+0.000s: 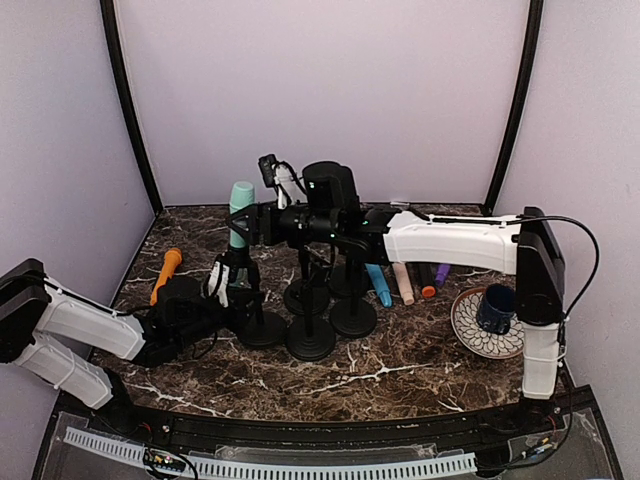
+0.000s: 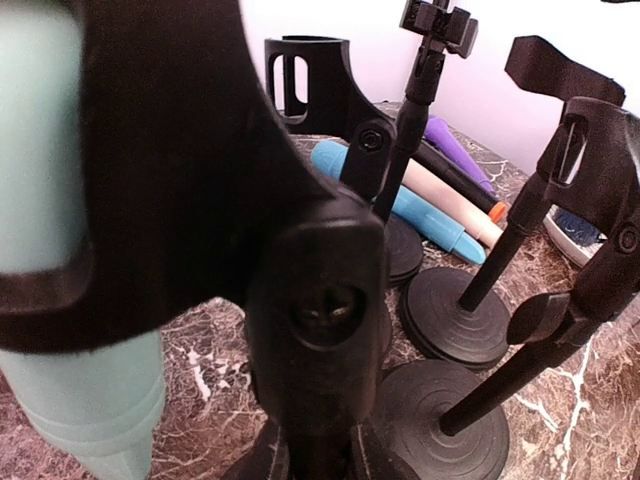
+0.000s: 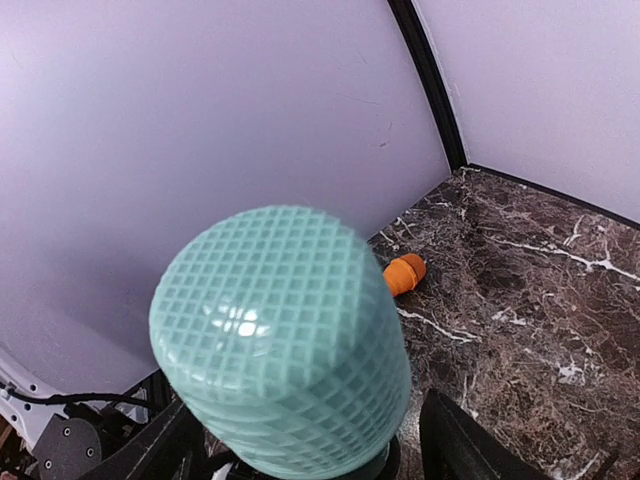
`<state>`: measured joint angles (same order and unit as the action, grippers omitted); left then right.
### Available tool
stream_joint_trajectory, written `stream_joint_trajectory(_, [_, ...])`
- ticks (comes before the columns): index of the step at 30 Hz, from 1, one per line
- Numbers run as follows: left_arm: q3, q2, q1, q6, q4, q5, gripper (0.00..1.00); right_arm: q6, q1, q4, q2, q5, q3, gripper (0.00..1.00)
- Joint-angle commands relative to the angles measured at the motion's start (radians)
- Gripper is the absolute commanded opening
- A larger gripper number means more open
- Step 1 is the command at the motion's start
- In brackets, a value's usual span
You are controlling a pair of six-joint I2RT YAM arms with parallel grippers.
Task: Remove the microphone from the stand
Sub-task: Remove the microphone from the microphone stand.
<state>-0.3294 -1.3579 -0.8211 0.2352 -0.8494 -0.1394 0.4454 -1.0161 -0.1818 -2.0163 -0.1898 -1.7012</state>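
Right hand point(image 3: 305, 445) is found spread wide astride the teal microphone point(image 3: 280, 340), which is seated upright in its stand point(image 1: 262, 328) at left of the tabletop point(image 1: 400, 370). Left hand point(image 1: 225, 283) is closed at the stand's pole.

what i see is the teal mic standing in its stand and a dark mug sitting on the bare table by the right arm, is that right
Not quite. The dark mug sits on the patterned plate by the right arm, not on the bare table; the top external view shows it. The teal mic does stand in its stand.
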Motion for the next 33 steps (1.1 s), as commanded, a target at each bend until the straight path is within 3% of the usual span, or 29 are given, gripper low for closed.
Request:
stream_joint_trajectory(1, [0.009,0.022,-0.001,-0.025,-0.167,0.063,0.00,-0.011,0.012,-0.119,0.008,0.012,-0.022,0.73])
stream_joint_trajectory(7, [0.005,0.012,0.000,-0.056,-0.148,0.100,0.00,-0.037,0.018,-0.135,-0.045,-0.051,-0.087,0.66])
stream_joint_trajectory(14, [-0.005,-0.004,-0.001,-0.052,-0.143,0.079,0.00,-0.049,0.019,-0.133,-0.080,-0.092,-0.119,0.43])
stream_joint_trajectory(21, [-0.031,-0.016,-0.001,-0.040,-0.148,0.076,0.00,-0.057,0.019,-0.134,-0.090,-0.092,-0.105,0.54])
stream_joint_trajectory(26, [-0.033,-0.017,0.000,-0.041,-0.145,0.077,0.00,-0.068,0.020,-0.125,-0.084,-0.079,-0.101,0.56])
stream_joint_trajectory(30, [-0.027,-0.011,-0.001,-0.037,-0.143,0.070,0.00,-0.073,0.021,-0.125,-0.077,-0.076,-0.094,0.45])
stream_joint_trajectory(33, [-0.025,-0.012,-0.001,-0.043,-0.137,0.064,0.00,-0.072,0.021,-0.129,-0.065,-0.073,-0.086,0.32])
